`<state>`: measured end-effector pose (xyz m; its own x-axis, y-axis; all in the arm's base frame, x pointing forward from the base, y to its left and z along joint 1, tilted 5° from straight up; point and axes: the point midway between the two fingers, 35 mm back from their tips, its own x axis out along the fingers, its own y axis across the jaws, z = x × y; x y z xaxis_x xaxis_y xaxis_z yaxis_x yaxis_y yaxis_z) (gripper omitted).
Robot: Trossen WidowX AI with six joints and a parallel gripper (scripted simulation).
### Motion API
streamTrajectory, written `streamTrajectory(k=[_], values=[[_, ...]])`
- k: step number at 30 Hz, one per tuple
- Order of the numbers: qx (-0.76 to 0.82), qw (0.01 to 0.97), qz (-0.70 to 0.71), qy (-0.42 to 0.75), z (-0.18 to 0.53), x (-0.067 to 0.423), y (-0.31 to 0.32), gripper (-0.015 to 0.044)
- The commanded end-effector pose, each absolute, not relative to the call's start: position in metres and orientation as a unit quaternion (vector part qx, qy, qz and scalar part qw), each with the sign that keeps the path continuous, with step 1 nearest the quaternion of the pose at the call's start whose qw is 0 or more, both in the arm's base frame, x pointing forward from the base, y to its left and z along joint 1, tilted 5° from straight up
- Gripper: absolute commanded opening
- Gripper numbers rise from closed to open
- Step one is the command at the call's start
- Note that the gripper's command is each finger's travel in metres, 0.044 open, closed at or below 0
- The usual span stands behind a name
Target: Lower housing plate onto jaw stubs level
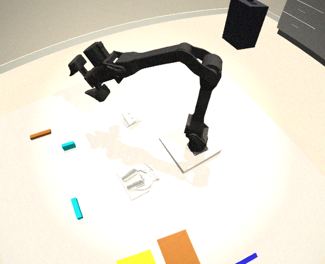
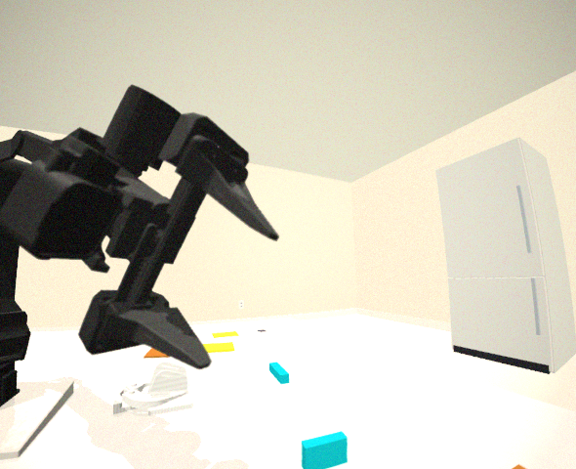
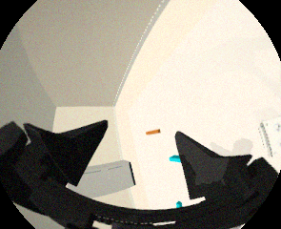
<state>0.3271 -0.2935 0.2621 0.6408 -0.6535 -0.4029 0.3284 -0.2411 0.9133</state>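
Observation:
My gripper (image 1: 77, 83) (image 2: 242, 300) (image 3: 142, 129) is wide open and empty, high above the table and well away from the white parts. Two pale jaws (image 1: 130, 174) (image 2: 170, 378) stand side by side on the white base (image 1: 132, 195) (image 2: 172, 407); the pins under them cannot be made out. A small white piece with round holes (image 1: 131, 118) (image 3: 275, 134), which looks like the housing plate, sits apart from the base, propped on or beside a small support. Its exact tilt is hard to tell in the glare. No plate can be made out over the jaws.
A cyan block (image 1: 68, 146) (image 2: 324, 450), a longer cyan bar (image 1: 76, 208) (image 2: 278, 372) and an orange bar (image 1: 40, 134) (image 3: 152, 132) lie on the left. An orange sheet (image 1: 178, 247), a yellow sheet (image 1: 136, 258) and a blue bar (image 1: 247, 259) lie at the front. The arm stands on a white slab (image 1: 171, 153).

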Motion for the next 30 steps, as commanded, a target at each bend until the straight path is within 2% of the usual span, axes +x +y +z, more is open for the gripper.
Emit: streamTrajectory(k=[1, 30], values=[[0.691, 0.573, -0.429, -0.103, 0.246, 0.322, -0.295, 0.0440], [0.750, 0.312, -0.583, -0.019, 0.170, 0.254, -0.276, 0.0440]])
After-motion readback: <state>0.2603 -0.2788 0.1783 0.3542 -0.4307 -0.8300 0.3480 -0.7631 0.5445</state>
